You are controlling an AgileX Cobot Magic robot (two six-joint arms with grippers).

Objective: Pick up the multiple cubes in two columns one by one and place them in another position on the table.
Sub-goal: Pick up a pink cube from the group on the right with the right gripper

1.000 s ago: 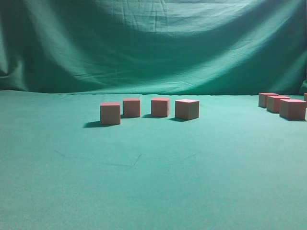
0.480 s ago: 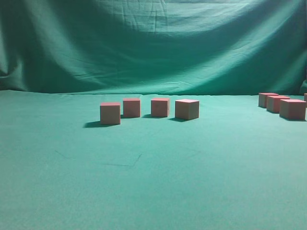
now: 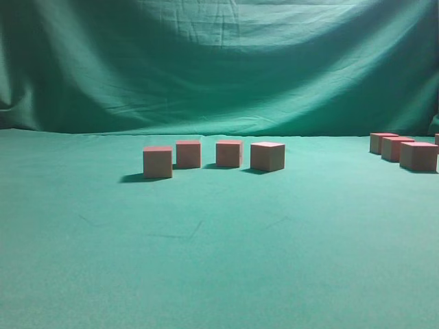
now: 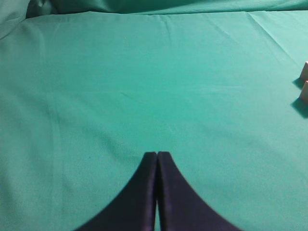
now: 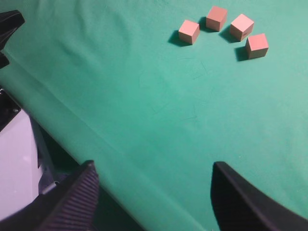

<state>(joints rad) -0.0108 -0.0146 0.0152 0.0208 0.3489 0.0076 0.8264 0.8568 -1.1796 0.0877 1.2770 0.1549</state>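
Teal cloth covers the table [image 3: 219, 260], and on it the cubes sit in two groups: four in a loose arc [image 3: 214, 155] near the middle of the exterior view, and a few more [image 3: 403, 151] at its far right edge. From the right wrist view, the right gripper [image 5: 151, 192] has its fingers [image 5: 77, 197] spread wide with nothing between them; the arc of four cubes [image 5: 224, 30] lies well ahead of the fingertips and off toward the right finger's side, apart from both. The left gripper [image 4: 157, 159] shows its two fingers pressed together, empty, with only bare cloth ahead; two cube corners [image 4: 304, 82] peek in far to the right of its tips. The risk, as I judge it, lies in the tight spacing of the arc: neighbouring cubes stand just beside one another, so a wide-spread finger coming down on one could nudge or tip the next. The right gripper also sits near the table's front edge, so a low sweep forward could drag the cloth and shift the cubes.
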